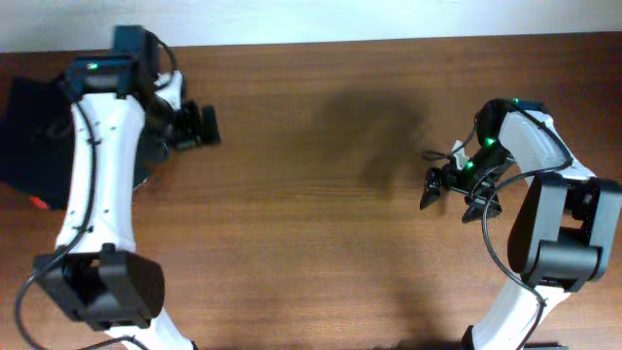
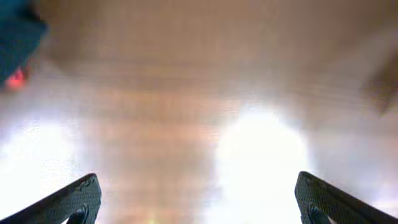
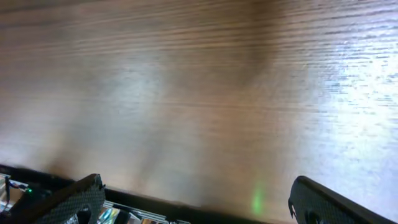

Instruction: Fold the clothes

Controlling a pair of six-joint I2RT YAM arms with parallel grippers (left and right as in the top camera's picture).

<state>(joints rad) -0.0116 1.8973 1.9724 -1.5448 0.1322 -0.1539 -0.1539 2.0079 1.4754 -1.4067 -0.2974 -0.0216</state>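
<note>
Dark garment (image 1: 29,126): clipped by the overhead's left edge, right side hidden under the left arm (image 1: 97,165). Outline and fold state unreadable. Red spot (image 1: 37,202) at its lower edge is too small to identify.

Left wrist view is badly blurred, with heavy glare on the bench (image 2: 261,149). Only a garment corner shows at top left, cut by the frame, with a red smear beside it. Left fingers (image 2: 74,199): tips only, the rest is cut by the bottom edge.

Right fingers (image 3: 323,199): clipped the same way. Clutter (image 3: 25,193) past the bench edge at bottom left is too cropped to tell.

Right arm (image 1: 559,219): base cut by the overhead's bottom edge.
</note>
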